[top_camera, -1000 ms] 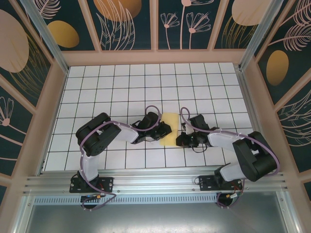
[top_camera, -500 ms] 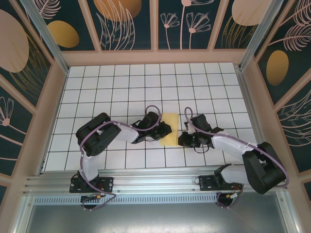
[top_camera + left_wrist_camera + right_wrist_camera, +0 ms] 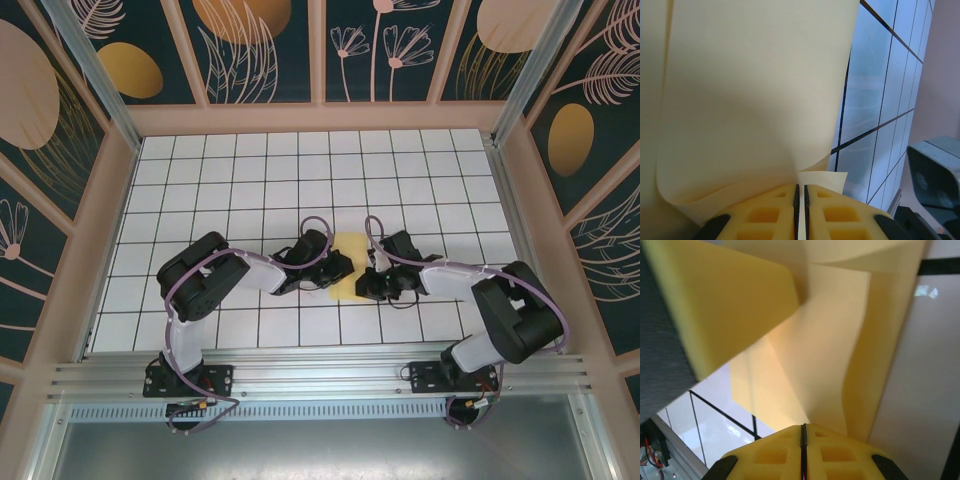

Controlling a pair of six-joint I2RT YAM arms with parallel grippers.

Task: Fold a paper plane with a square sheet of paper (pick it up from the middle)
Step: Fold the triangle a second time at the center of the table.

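- Your left gripper (image 3: pixel 800 192) is pinched narrow on a curled edge of the sheet of paper (image 3: pixel 755 100).
- Your right gripper (image 3: pixel 802 432) is almost closed on the sheet's other side, where a fold rises.
- The sheet is plain pale yellow and sits between both grippers, mid-way across the white gridded table (image 3: pixel 250 170).

The left arm (image 3: pixel 205 275) and right arm (image 3: pixel 505 315) both bend low and reach toward the middle. The left gripper (image 3: pixel 800 192) pinches the square sheet of paper (image 3: pixel 755 100) between closed jaws. The right gripper (image 3: pixel 802 431) is almost closed
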